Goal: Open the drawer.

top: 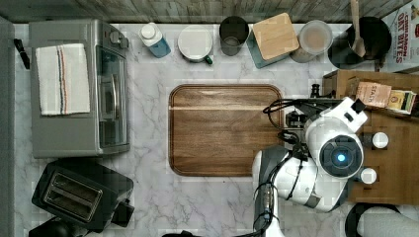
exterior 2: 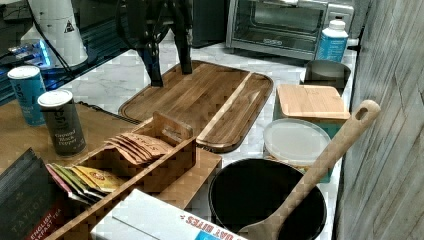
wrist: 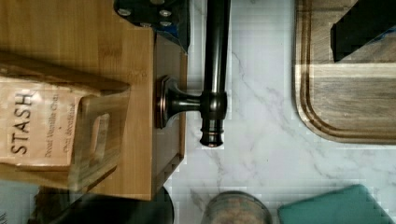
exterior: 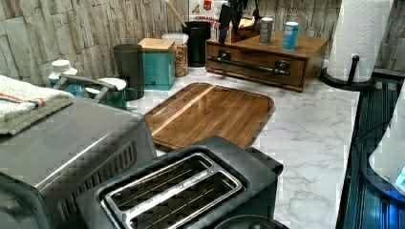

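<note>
My jaws (exterior 2: pixel 167 67) hang spread and empty, one finger (exterior 2: pixel 154 75) on each side of open air above the seam between the cutting board (top: pixel 225 129) and the drawer (exterior: pixel 255 64); nothing is gripped yet. The drawer sits shut in its low wooden box at the bench's end, near the back wall, with spice tins (exterior: pixel 290 36) and a tea rack (exterior 2: pixel 150 150) standing on the box's top. Its black bar handle (wrist: pixel 215 70) runs along the front, held clear of the wood on short posts, and that gap is why I come from above: one finger can drop behind the bar, the other in front, and then clench. In the wrist view the bar's knobbed end and one post lie just under me, so I judge I am over the handle's end and not its middle; a pull from here might twist the drawer, so sliding toward the centre first seems wiser. The board lies close before the drawer front, so the drawer must travel over it or push against it.
</note>
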Tool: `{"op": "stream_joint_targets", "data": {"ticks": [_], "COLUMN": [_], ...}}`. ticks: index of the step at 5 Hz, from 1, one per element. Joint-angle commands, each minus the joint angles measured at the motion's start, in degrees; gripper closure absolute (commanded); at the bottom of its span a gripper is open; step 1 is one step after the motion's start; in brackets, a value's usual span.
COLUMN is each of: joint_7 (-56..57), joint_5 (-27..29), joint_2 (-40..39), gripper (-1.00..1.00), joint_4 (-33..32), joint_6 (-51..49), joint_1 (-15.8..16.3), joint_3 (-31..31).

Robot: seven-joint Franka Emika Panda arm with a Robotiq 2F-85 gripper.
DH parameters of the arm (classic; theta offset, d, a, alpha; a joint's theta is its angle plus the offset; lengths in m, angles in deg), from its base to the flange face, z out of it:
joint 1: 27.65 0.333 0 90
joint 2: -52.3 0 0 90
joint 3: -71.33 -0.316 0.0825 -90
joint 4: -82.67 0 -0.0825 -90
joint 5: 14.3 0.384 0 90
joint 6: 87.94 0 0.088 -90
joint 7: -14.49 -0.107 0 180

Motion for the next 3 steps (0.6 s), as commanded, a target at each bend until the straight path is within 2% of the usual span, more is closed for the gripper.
{"op": "stream_joint_targets", "data": {"ticks": [1,3], "joint_7": [-6.6,-8.0], "joint_5": [-4.8,-3.7], "joint_2": [-4.0,-8.9], "gripper": [-1.0,-1.0], "joint_4": [-1.5,1.3], "joint_6": [5.7,1.2], "joint_1": [-1.0,-0.1], "joint_3": [1.8,1.7]}}
